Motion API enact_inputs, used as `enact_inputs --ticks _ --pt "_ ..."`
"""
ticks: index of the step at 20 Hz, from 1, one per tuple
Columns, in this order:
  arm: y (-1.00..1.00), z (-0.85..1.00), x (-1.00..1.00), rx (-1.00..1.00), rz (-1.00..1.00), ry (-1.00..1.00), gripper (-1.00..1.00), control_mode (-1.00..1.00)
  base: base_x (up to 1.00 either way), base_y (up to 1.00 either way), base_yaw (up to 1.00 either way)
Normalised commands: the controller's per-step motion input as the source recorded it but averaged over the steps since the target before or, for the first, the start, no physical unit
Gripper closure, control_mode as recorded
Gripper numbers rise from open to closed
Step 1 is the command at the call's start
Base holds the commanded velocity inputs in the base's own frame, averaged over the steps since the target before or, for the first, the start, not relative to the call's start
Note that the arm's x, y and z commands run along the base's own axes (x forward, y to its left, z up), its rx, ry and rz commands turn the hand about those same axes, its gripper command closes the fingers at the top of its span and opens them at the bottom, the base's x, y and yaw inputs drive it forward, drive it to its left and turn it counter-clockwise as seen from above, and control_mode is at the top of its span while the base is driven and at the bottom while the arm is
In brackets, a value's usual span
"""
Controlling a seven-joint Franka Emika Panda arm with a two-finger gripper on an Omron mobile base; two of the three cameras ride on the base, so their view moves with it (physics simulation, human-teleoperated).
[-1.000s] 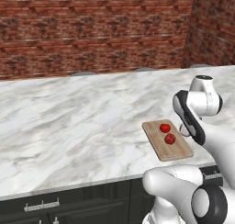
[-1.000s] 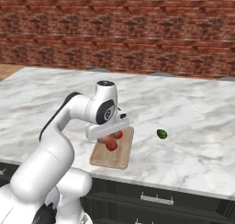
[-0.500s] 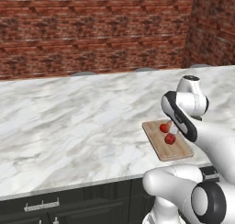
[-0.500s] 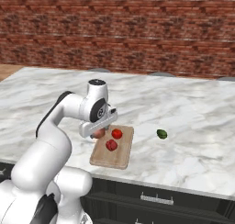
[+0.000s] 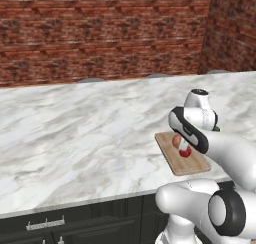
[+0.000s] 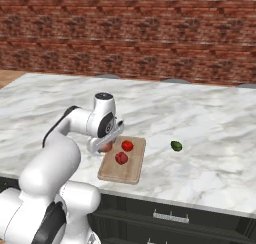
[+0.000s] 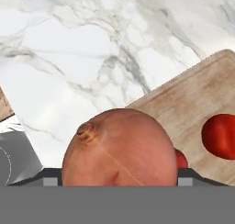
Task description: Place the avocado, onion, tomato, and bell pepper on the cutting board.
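My gripper [image 6: 106,145] is shut on the onion [image 7: 120,147], a peach-tan ball that hangs just over the left edge of the cutting board [image 6: 125,172]. The onion [image 5: 176,139] peeks out beside my forearm in the left base view. Two red round vegetables [image 6: 127,145] [image 6: 121,158] lie on the board; I cannot tell which is the tomato and which the bell pepper. In the hand view one of them [image 7: 220,136] lies on the board [image 7: 197,94] to the right of the onion. The avocado [image 6: 176,146] rests on the marble counter, to the right of the board.
The marble counter [image 5: 85,133] stretches wide to the left of the board [image 5: 179,164]. A brick wall [image 6: 150,33] runs along the back. The counter's front edge [image 6: 190,200] lies close in front of the board, with dark cabinets below.
The arm has swung left and a little lower with the onion, from above the middle of the board to its left edge. The two red vegetables and the avocado have stayed put.
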Motion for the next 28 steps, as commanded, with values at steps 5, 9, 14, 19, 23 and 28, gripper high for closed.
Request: enact_inputs --ticks 5,9,14,19,23,28 --pt "0.0 -0.18 0.0 0.0 0.05 0.0 1.0 -1.0 0.0 0.0 0.0" --pt "0.0 -0.2 0.0 -0.02 0.03 0.0 1.0 -1.0 0.0 0.0 0.0" --pt "0.0 -0.25 0.0 -0.02 0.02 0.02 1.0 -1.0 0.0 0.0 0.0" --pt "0.0 -0.32 0.0 -0.01 0.02 0.05 1.0 -1.0 0.0 0.0 0.0" --pt "0.0 -0.36 0.0 0.0 0.02 0.08 1.0 -1.0 0.0 0.0 0.0" --pt "0.0 -0.34 -0.03 0.0 0.02 0.09 1.0 -1.0 0.0 0.0 0.0"
